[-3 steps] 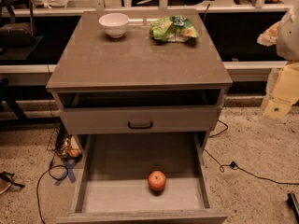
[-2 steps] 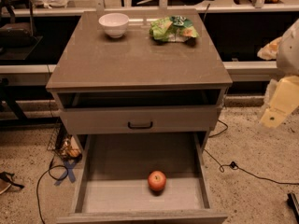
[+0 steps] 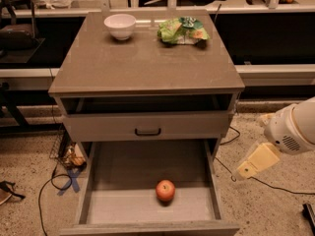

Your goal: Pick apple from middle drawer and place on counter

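smooth counter [image 3: 142, 68]; matt plastic pincer [image 3: 247, 169] at right

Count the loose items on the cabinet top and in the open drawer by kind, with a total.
Apple: 1, in the middle drawer
White bowl: 1, on the counter
Snack bag: 1, on the counter
Total: 3
The gripper hangs right of the drawer, apart from all three.

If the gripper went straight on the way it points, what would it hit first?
The gripper, right of the cabinet, points down-left: likely the right wall of the middle drawer, or the floor beside it; depth is unclear.
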Available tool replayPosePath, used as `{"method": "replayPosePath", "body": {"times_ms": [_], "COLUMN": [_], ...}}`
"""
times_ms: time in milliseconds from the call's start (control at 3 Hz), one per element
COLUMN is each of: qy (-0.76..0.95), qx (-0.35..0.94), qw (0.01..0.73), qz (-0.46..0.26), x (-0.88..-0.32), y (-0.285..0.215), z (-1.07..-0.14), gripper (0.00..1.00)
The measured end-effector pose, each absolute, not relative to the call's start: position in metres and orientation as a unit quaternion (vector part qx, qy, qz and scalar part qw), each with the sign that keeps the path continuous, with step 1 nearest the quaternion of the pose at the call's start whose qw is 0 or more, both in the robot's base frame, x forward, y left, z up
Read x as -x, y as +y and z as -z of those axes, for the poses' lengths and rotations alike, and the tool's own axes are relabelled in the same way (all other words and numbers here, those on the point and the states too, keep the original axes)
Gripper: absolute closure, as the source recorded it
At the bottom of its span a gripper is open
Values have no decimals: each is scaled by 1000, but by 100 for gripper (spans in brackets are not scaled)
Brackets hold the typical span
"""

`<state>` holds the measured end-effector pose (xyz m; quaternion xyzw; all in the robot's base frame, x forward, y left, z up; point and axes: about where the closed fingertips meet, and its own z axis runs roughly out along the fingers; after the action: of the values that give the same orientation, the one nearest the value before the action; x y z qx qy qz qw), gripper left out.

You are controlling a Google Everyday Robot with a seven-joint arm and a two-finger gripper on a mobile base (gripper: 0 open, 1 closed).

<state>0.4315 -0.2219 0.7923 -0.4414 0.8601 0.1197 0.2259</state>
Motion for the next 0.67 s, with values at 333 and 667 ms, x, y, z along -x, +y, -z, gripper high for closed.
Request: {"method": "replayPosePath", "body": {"times_ms": [333, 667], "qy": [860, 857], "qx": [441, 435], "qw": [226, 235], "qz": [-120, -146], "x": [-432, -432], "y": [-222, -213], "z": [-792, -755], "gripper": [0, 0]}}
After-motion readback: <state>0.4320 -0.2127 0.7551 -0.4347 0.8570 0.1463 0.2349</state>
